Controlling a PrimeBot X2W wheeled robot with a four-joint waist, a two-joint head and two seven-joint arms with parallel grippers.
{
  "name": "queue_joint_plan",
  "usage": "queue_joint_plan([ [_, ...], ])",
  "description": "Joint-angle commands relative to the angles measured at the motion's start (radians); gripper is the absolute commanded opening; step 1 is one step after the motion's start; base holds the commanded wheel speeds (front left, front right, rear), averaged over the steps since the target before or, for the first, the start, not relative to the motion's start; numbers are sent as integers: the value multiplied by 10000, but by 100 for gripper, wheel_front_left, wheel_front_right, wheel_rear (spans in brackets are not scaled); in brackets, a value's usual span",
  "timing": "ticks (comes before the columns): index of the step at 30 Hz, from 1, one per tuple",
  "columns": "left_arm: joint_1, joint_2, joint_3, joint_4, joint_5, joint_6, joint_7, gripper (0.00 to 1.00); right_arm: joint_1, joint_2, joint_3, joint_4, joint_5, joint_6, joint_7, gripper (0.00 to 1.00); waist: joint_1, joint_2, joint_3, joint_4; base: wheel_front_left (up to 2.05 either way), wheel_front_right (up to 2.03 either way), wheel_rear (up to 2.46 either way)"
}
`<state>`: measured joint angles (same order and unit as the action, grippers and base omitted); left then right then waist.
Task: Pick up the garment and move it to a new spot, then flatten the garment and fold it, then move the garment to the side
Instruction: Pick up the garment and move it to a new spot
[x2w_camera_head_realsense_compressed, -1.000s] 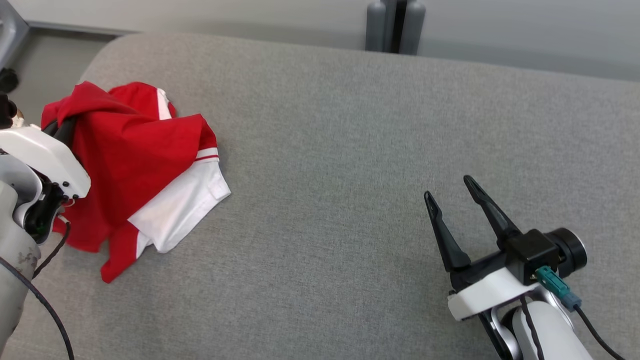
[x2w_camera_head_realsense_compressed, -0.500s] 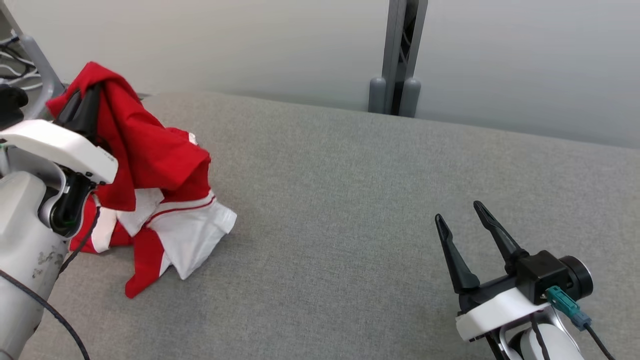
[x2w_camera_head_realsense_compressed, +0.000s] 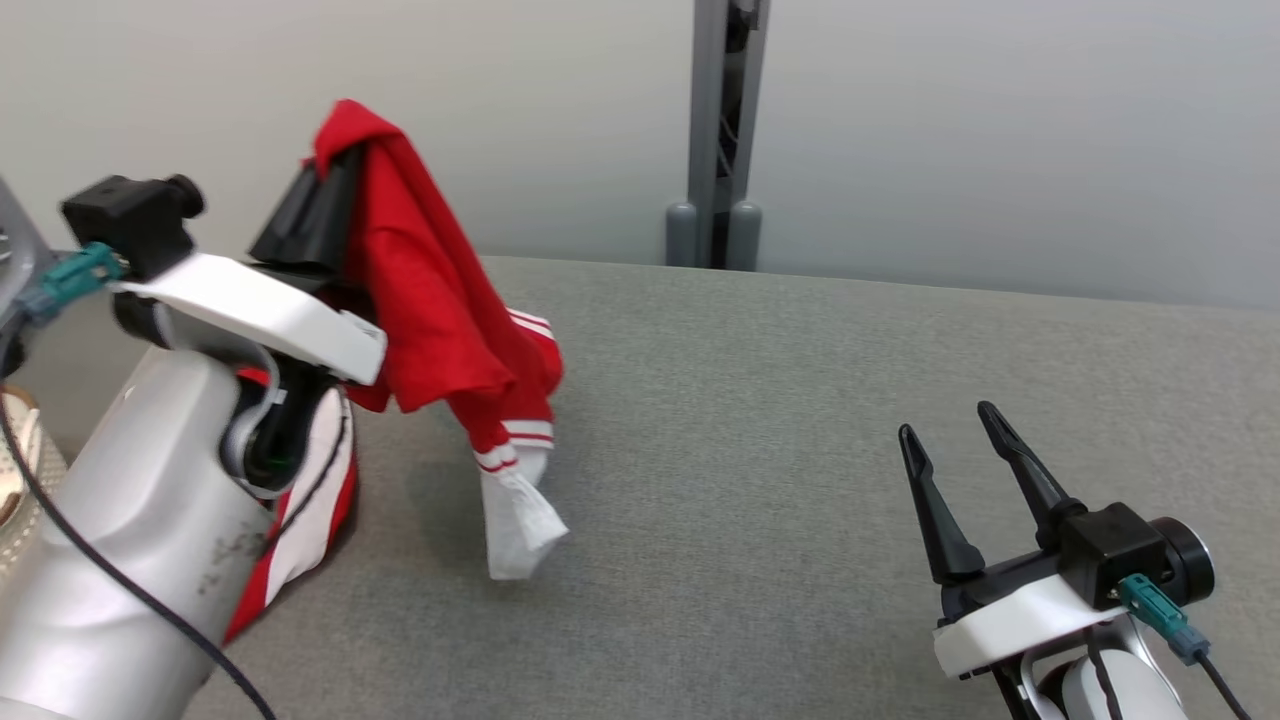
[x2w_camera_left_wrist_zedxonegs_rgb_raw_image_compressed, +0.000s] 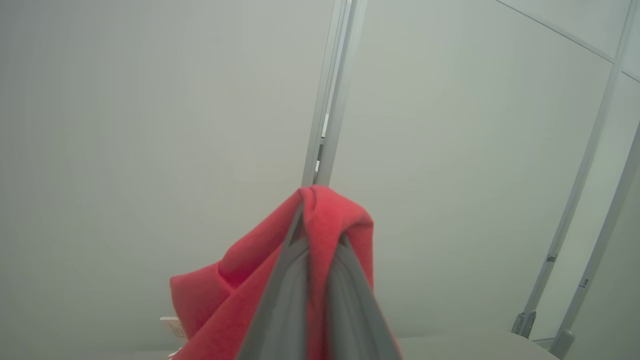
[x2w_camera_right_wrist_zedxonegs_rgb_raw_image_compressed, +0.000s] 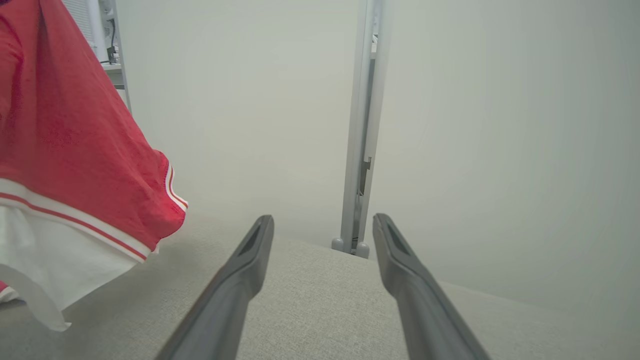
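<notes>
Your left gripper (x2w_camera_head_realsense_compressed: 325, 190), upper left, is pinched tight on the red-and-white garment (x2w_camera_head_realsense_compressed: 430, 300) so it hangs over the grey cushion (x2w_camera_head_realsense_compressed: 800, 400) for carrying. Your right gripper (x2w_camera_head_realsense_compressed: 945, 418), lower right, gapes wide, empty.

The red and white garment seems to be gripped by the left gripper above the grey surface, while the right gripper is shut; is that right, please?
Not quite: the right gripper stands open, its two fingers apart with nothing between them, as the right wrist view shows. The left gripper is indeed shut on the garment, above the grey surface.
</notes>
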<state>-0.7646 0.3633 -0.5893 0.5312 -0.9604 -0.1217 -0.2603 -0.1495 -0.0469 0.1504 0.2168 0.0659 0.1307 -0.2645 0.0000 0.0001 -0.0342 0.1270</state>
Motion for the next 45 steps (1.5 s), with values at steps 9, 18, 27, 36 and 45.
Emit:
queue_joint_plan([
  [9,377,-1379,-96,-343,723,-3,-53,0,-154,-65,-422,-147,-357,1,-23,100,0,-1,81,-1333,0,0,0],
  [18,498,-2418,-592,87,1451,-55,-54,0,-307,-62,-855,-307,-581,1,-23,100,0,-1,467,-2767,0,0,0],
  [27,414,-2987,-969,1273,2176,-56,-53,0,-504,-60,-726,-412,-380,1,-23,100,0,-1,1237,-4335,0,0,0],
  [36,458,-3107,-1980,3008,2391,-84,-53,100,-592,-60,-664,-386,-145,1,-23,100,0,-1,1674,-4909,0,0,0],
  [45,223,-3098,-1916,3318,2115,-22,-53,100,-540,-65,-804,-268,-168,-1,-23,100,0,-1,1436,-4243,0,0,0],
])
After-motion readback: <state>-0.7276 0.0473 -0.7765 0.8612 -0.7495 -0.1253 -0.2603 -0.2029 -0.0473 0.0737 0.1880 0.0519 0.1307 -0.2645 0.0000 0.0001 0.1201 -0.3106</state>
